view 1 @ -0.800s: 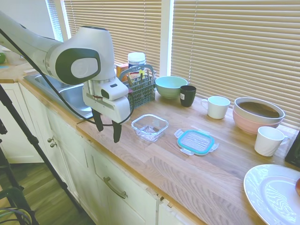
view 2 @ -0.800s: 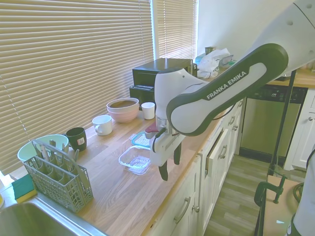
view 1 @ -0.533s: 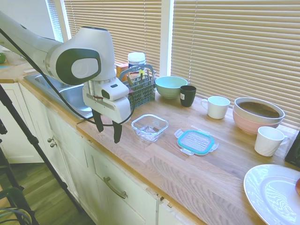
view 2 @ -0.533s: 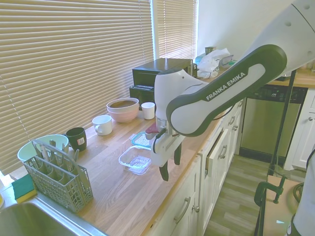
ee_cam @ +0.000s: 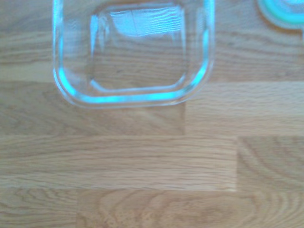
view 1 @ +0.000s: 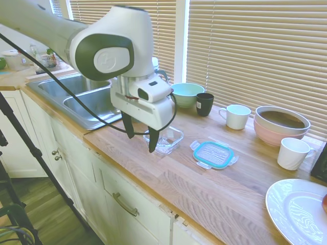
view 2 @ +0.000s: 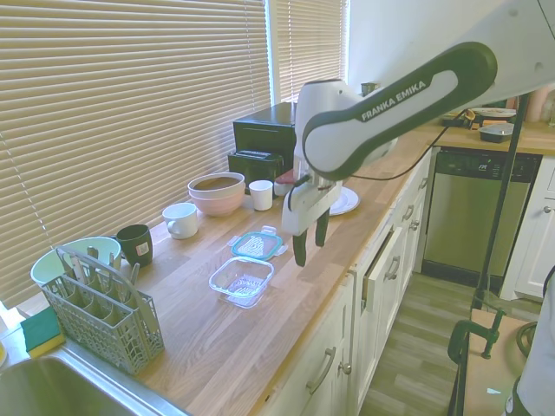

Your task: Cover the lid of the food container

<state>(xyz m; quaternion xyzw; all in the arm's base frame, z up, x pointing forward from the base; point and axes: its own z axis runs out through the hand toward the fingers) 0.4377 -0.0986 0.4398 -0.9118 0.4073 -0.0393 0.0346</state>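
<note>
A: Where are the jaws (view 1: 139, 137) standing, and in what state?

B: In the first exterior view they are hanging left of centre, above the front part of the wooden table (view 1: 204, 189), with the two dark fingers (view 1: 153, 141) spread wide apart and gripping nothing; in the second exterior view the jaws (view 2: 310, 241) are showing right of centre, again parted and empty, raised clear of the table (view 2: 217, 347).

A: And the food container (view 1: 168, 141)?

B: It is sitting upright and open on the table, at the centre of the first exterior view, partly hidden behind the fingers; in the second exterior view the food container (view 2: 241, 281) is lying lower left of the jaws; in the wrist view the food container (ee_cam: 133, 52) is filling the upper left of the frame, empty.

A: Where is the lid (view 1: 213, 154) lying?

B: Flat on the table just right of the container, apart from it; in the second exterior view the lid (view 2: 257, 245) is resting just above the container; the wrist view is catching only a teal edge of the lid (ee_cam: 283, 12) at its upper right corner.
</note>
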